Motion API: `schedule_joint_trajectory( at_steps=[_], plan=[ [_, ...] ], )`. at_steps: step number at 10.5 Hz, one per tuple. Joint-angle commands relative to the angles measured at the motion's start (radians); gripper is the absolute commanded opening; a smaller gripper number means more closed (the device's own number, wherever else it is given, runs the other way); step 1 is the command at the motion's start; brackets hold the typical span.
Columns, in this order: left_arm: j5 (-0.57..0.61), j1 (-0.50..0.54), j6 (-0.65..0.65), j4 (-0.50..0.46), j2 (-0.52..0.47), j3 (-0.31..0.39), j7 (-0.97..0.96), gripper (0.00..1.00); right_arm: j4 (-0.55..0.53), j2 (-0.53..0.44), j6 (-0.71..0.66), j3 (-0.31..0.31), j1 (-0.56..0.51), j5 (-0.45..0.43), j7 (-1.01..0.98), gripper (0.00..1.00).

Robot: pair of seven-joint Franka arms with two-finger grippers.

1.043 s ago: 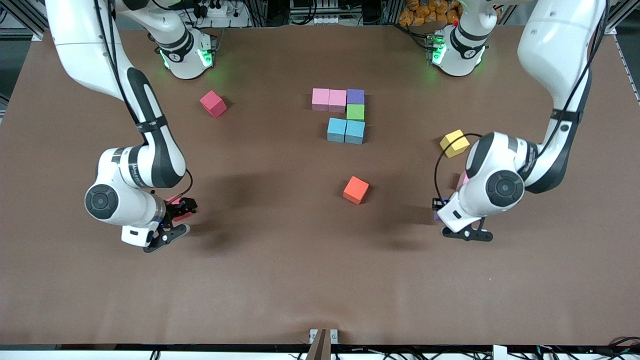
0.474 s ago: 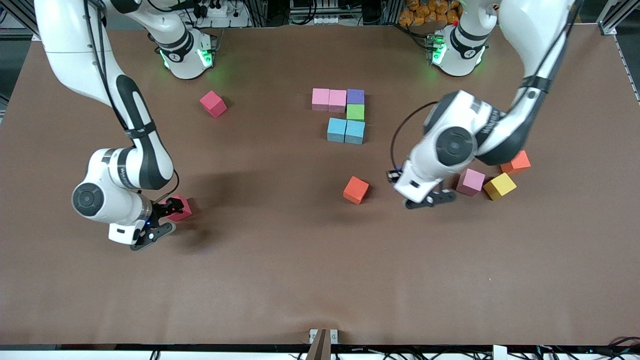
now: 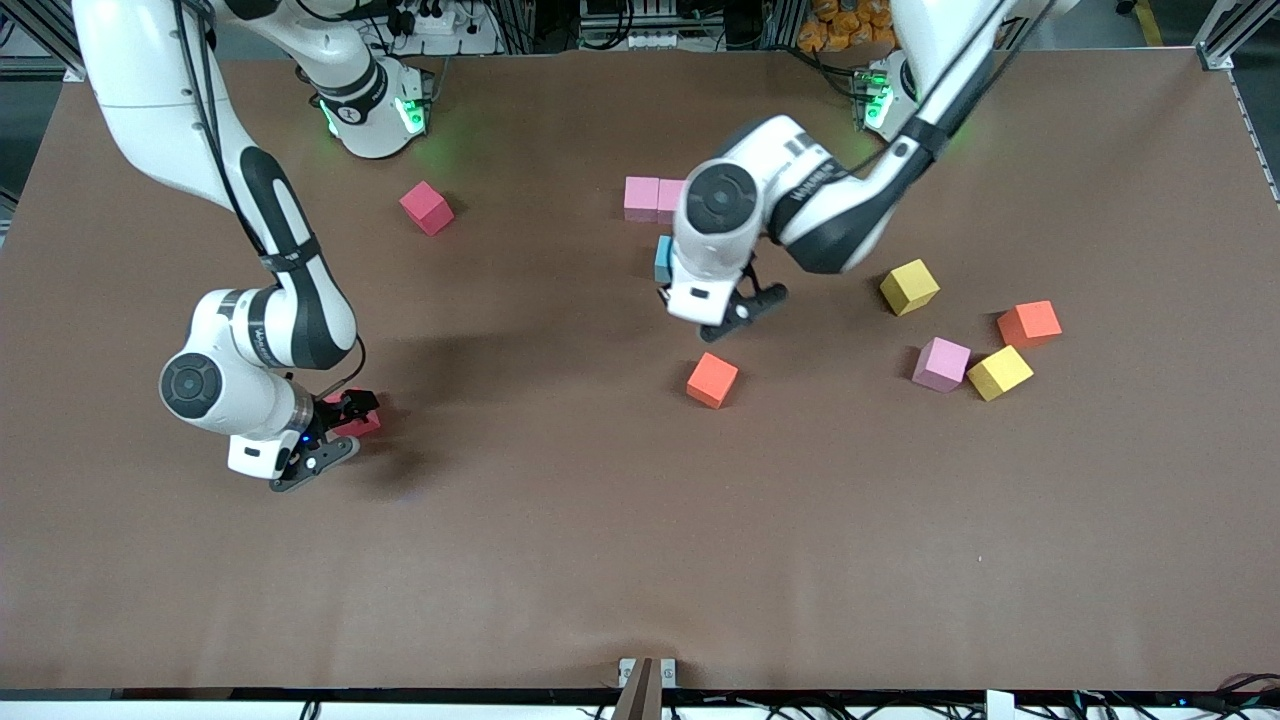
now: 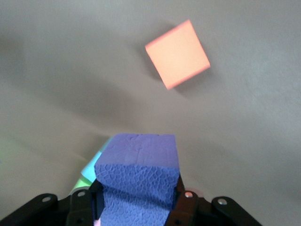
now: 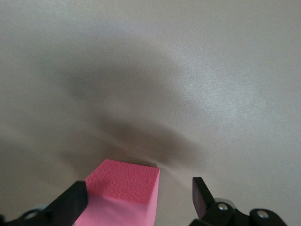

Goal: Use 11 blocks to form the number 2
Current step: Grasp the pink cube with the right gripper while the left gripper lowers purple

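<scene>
Left arm reaching from its base in toward the table's middle, wrist bent downward, left gripper (image 4: 136,197) clamped on a purple block (image 4: 138,181) (seen only from the wrist). Right arm folded low toward its own end of the table, right gripper (image 5: 138,200) spread wide, fingers (image 5: 70,205) flanking a red block (image 5: 124,193).

I note the partial number 2 (image 3: 655,205) mid-table: two pink cubes (image 3: 641,192) in a row and a blue cube (image 3: 662,258) visible, the rest hidden by the left arm. A purple cube (image 4: 137,181) is clamped aloft over it. Loose, nearer the camera: orange (image 3: 712,380), pink (image 3: 941,363), red-orange (image 3: 1029,323), two yellow (image 3: 356,420). A red (image 3: 427,207) lies toward the right arm's end.
</scene>
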Motion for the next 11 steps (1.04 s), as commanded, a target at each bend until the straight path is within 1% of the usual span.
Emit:
schedule_joint_trajectory(
  at_steps=[1,3,6,9,11],
  plan=[
    [-0.021,-0.069,0.047,0.003,0.022,0.007,-0.191,0.4,-0.007,-0.05,-0.043,0.008,-0.006,-0.005,-0.012,1.0],
    [-0.027,-0.115,0.127,-0.007,0.043,0.009,-0.412,0.41,-0.011,-0.047,-0.043,0.008,-0.008,-0.005,-0.013,1.0],
    [-0.02,-0.184,0.207,-0.01,0.077,0.012,-0.625,0.39,-0.016,-0.018,-0.032,0.008,-0.014,-0.005,-0.048,1.0],
    [-0.013,-0.209,0.258,-0.018,0.121,0.016,-0.819,0.41,-0.016,0.01,-0.027,0.008,-0.014,-0.005,-0.048,1.0],
    [0.057,-0.225,0.267,-0.027,0.144,0.016,-0.943,0.42,-0.018,0.021,-0.021,0.008,-0.016,-0.002,-0.038,1.0]
  ],
)
